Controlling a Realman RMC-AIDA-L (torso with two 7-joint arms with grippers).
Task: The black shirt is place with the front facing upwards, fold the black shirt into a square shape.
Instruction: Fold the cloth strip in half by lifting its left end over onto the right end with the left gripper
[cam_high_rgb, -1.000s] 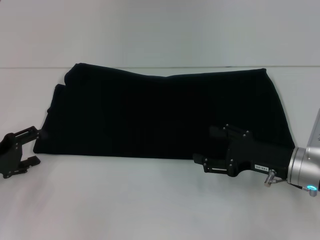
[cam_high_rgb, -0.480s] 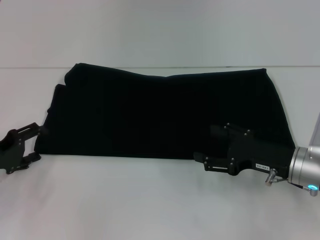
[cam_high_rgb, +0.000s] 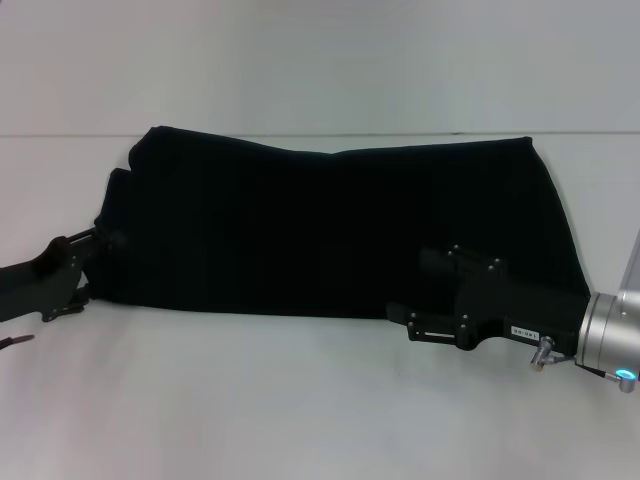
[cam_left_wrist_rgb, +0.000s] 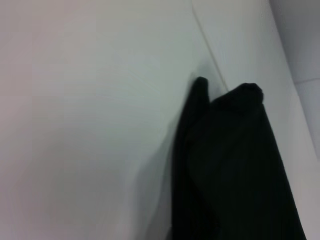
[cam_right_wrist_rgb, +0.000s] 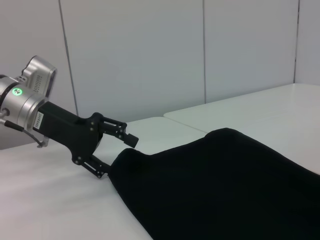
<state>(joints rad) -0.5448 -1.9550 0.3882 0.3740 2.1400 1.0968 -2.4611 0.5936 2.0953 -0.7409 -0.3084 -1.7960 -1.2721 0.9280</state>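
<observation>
Black shirt (cam_high_rgb: 330, 225) lies folded lengthwise on the worktop (cam_high_rgb: 300, 400), left claw (cam_high_rgb: 95, 245) spread wide round its end corner, right claw (cam_high_rgb: 400, 318) low at the near hem, can't tell its gap, probably both setting up the next fold.

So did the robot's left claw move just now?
Yes. The left gripper slid in from the table onto the black shirt's left edge.

Matt cloth on a smooth white table, black plastic and brushed metal at the arms.

Black shirt (cam_high_rgb: 330, 225): soft matt cloth, lightly rumpled, no sheen. Table (cam_high_rgb: 300, 400): smooth, pale, faintly satin. Left gripper (cam_right_wrist_rgb: 117, 147): matt black, plastic-looking links with small screw heads, behind them a silvery brushed-metal wrist. Right gripper (cam_high_rgb: 400, 318): same matt black housing, white paper-like label, silver metal cuff.
</observation>
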